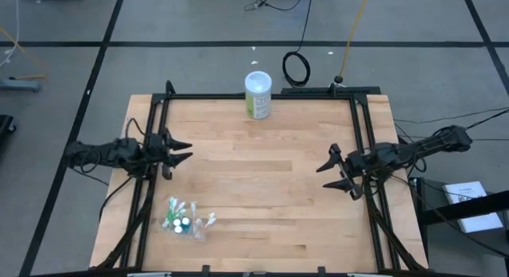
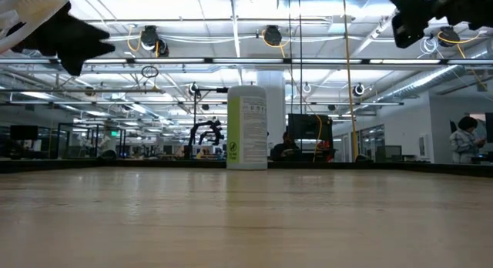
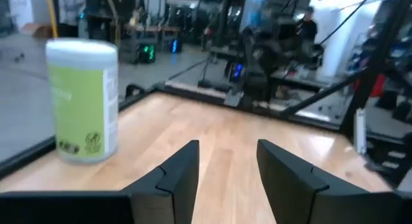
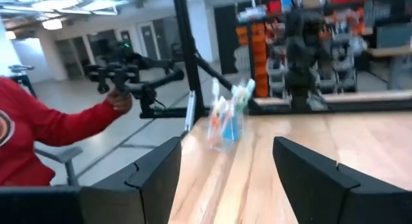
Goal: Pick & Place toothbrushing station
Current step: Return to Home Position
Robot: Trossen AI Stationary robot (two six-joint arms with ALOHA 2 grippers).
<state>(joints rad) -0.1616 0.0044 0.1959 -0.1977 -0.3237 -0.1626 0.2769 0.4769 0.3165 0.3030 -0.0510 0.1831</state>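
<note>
Toothbrushing station: small clear plastic cup loaded with brushes and tubes, on the wooden table.
The cup sits near the table's left edge, toward the corner at the bottom of the high view. It reads upright in the right wrist view. Thin white, green and orange toothbrushes stand in it heads up, fanned past the rim. Small teal tubes with white caps sit low among them.

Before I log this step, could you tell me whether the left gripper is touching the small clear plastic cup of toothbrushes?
Apart. The high view shows bare wooden table between the left gripper and the small clear plastic cup.
</note>
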